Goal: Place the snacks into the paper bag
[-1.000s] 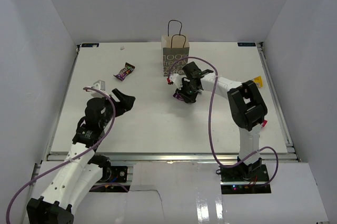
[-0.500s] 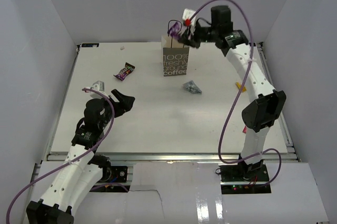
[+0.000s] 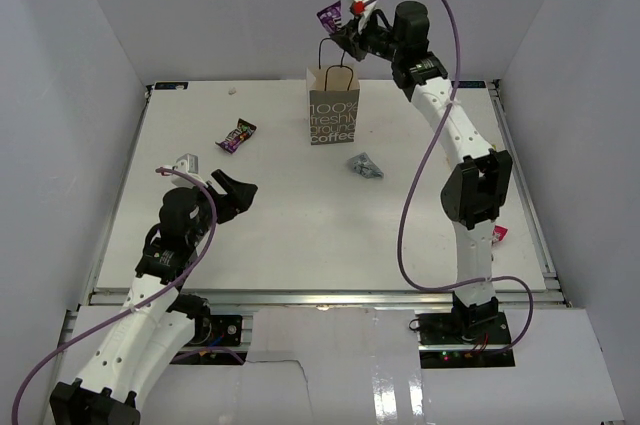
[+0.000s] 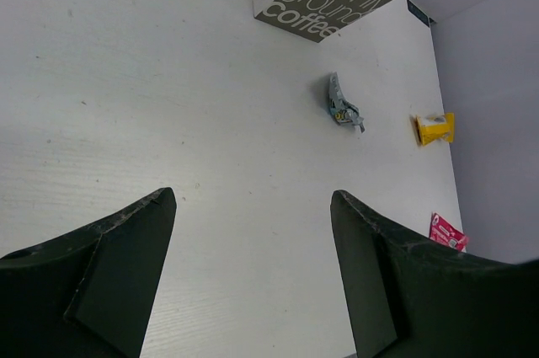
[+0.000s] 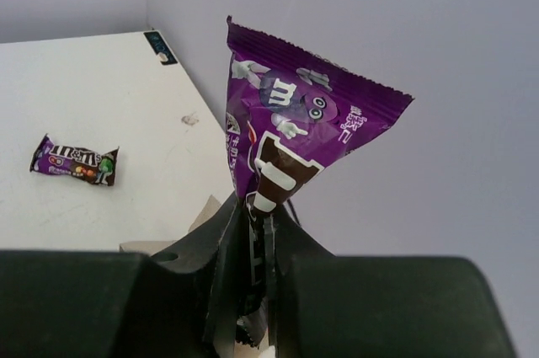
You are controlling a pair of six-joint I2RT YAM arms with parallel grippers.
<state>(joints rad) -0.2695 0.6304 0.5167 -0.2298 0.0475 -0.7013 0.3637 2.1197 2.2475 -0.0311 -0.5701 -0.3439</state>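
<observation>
on the left, our left gripper (image 3: 235, 195) hovers well above the table (image 3: 300, 245) with its jaws spread wide and nothing between them. we would leave it idle there, well apart from the bag. just beyond it a dark purple packet (image 3: 237, 134) lies flat on the table, not yet picked.

in the middle the paper bag (image 3: 333, 115) stands upright near the far edge, handles up. above it our right gripper (image 3: 345, 30) has its jaws pressed tight on the lower corner of a second purple packet (image 3: 328, 15), which sticks up from the grip.

the step in hand, as we judge it, is the drop. to do it well we should centre the packet over the mouth, not over the rim or the handles. then we tip it downward, come lower so it cannot flutter aside, and only then release. the bag looks light, so any nudge could topple it.

to the right lie a silvery packet (image 3: 365, 166), a yellow bar (image 4: 435, 128) and a red packet (image 3: 497, 234).
</observation>
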